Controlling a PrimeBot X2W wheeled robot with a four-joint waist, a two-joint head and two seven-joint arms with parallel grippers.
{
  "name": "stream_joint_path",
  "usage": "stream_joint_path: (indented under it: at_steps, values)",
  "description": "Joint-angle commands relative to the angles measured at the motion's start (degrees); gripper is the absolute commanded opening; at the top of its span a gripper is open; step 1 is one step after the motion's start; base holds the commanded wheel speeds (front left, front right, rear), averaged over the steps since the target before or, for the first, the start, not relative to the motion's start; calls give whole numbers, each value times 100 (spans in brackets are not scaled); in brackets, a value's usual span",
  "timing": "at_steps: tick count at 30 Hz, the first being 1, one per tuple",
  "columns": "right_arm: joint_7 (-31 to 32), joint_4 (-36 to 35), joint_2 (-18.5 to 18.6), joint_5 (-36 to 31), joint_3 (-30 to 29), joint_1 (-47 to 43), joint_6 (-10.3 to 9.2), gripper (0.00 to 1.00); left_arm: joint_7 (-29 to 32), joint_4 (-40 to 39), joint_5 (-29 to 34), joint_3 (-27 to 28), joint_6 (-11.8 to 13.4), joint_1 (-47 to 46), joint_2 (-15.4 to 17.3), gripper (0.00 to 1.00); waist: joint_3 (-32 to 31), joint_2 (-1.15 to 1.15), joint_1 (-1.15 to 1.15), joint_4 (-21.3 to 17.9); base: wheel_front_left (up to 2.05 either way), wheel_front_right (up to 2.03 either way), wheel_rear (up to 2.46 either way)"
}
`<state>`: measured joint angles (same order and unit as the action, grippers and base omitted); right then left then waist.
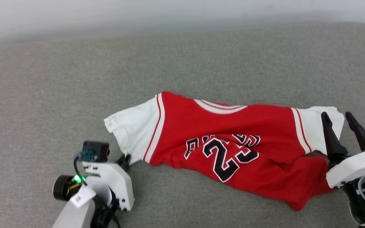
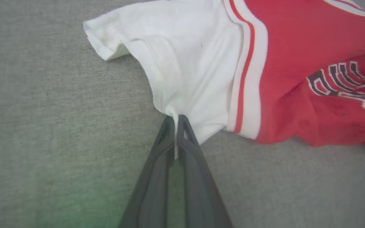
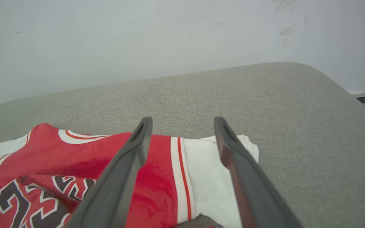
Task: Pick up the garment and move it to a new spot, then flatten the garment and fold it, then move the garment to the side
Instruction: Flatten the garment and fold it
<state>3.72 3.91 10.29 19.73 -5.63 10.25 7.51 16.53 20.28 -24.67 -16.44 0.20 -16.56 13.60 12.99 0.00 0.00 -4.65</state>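
The garment [image 1: 233,139] lies rumpled on the grey fabric surface [image 1: 74,79], its long axis running sleeve to sleeve from my left to my right. My left pincer [image 2: 176,117] pinches the lower edge of the left white sleeve [image 2: 182,57]. My right pincer [image 1: 337,115] stands spread over the right white sleeve [image 3: 214,177] (not gripping it, I judge) — that end is the right arm's to take.

Soft even light, hardly any shadows; the shirt [image 2: 195,63] looks kinda blurry up close, green tint on the grey fabric [image 2: 59,196].
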Motion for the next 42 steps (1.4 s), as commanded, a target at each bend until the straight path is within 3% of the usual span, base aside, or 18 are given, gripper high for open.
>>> stream_joint_path:
  at_steps: [1, 14, 16, 24, 28, 35, 42]
  values:
    - [34, 52, -26, 0, -1, -100, -4, 100, 55, -98, -46, -21, 35, 268, 53, 0, -238, 0, 0, 99, 0, 0, 0]
    - [314, 305, -121, -37, -9, -349, -4, 100, 539, -1142, -156, -188, 174, 1556, 336, 0, -725, 0, 0, 259, 0, 0, 0]
    - [325, 307, -121, -48, -20, -361, -4, 100, 379, -1234, -103, -107, 244, 1528, 373, 100, -750, 0, 0, 277, 0, 0, 0]
    - [381, 250, -139, -61, -14, -300, -4, 100, -520, -1663, 66, 287, 394, 1297, 523, 100, -721, 0, 0, 265, 0, 0, 0]
    - [356, 180, -174, -53, -42, -262, -4, 100, -708, -1737, 111, 404, 340, 1081, 683, 100, -564, 0, 0, 213, 0, 0, 0]
    - [336, 99, -209, -63, -80, -209, -4, 100, -49, -1387, 206, 233, 187, 613, 965, 100, -230, 0, 0, 89, 0, 0, 0]
    - [341, 7, -207, -81, -126, -118, -4, 100, 588, -965, 429, 65, 302, 170, 1171, 100, 121, 0, 0, -42, 0, 0, 0]
